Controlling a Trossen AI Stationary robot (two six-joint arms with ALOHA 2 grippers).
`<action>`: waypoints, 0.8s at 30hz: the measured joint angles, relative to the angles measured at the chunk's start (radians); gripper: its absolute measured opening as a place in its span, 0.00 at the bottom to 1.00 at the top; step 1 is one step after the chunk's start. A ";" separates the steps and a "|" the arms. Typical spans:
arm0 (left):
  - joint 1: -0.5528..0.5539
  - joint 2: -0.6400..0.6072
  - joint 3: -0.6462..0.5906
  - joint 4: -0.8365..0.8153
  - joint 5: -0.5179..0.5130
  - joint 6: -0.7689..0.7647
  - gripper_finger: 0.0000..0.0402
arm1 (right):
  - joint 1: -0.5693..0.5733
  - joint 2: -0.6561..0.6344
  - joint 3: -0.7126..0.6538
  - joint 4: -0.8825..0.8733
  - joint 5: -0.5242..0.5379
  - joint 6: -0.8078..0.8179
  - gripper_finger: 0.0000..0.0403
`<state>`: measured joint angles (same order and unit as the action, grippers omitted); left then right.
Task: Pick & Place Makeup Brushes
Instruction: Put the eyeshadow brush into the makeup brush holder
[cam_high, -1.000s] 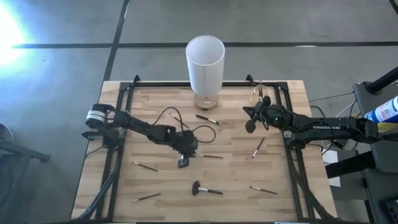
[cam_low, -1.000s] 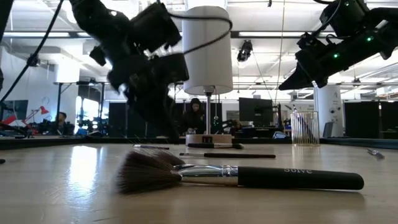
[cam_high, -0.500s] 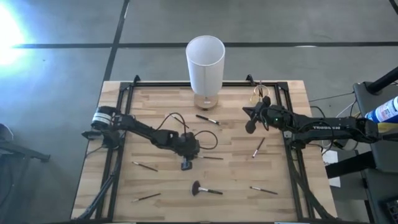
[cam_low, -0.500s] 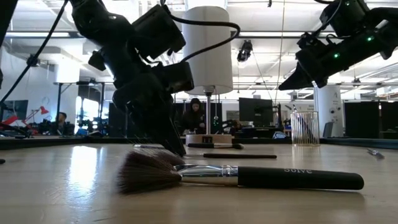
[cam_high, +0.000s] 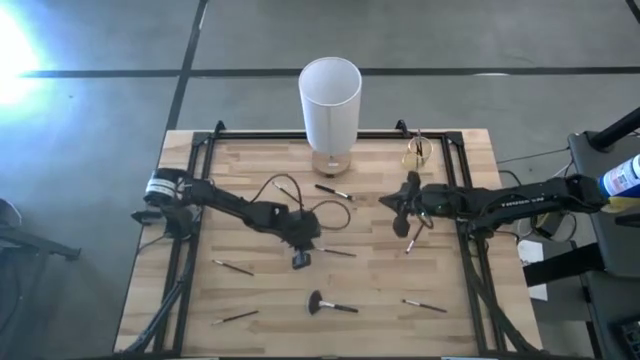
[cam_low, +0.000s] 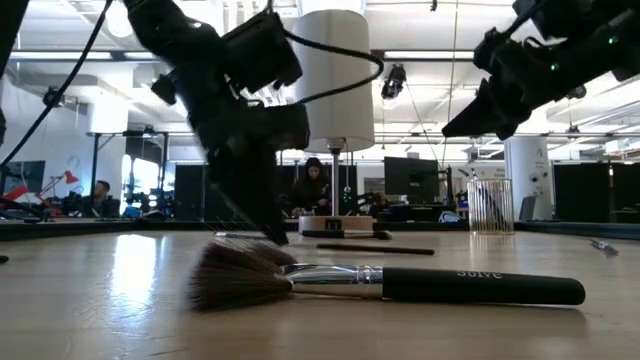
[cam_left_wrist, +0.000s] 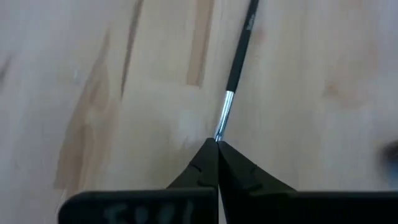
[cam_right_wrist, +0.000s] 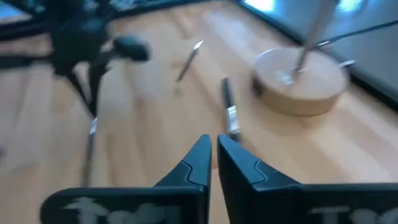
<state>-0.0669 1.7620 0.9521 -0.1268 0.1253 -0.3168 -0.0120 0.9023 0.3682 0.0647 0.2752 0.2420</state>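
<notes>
Several thin dark makeup brushes lie flat on the wooden table. One is near the lamp base, others are toward the near edge. The wide fluffy-headed brush lies near the front. My left gripper is low at the table's middle, shut on one thin brush. My right gripper hangs shut above the table's right half, holding nothing, over another brush. My left gripper pinches the thin brush at its bristle tip, just past the silver ferrule, only between the fingertips. The fingers come slanting down from above and lie in line with the brush. The handle runs away from them, low over the wood.
A tall white cylinder stands on a round wooden base at the far edge. A wire cup stands at the far right. A black frame runs along the table's sides. People sit in the room behind.
My left gripper has closed on the thin brush's tip, and that brush has shifted a little. My right arm has swung toward the table's left and near side, with its gripper tipping downward.
</notes>
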 joint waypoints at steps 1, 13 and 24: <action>0.013 -0.008 0.017 -0.010 0.022 -0.034 0.00 | 0.019 0.022 0.024 -0.021 0.000 0.018 0.08; 0.107 -0.024 0.102 -0.049 0.217 -0.190 0.00 | 0.153 0.395 0.317 -0.119 -0.053 0.072 0.33; 0.126 -0.025 0.108 -0.041 0.228 -0.181 0.00 | 0.159 0.702 0.459 -0.105 -0.153 0.145 0.39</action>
<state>0.0593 1.7374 1.0599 -0.1675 0.3534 -0.4982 0.1467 1.6043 0.8275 -0.0400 0.1223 0.3870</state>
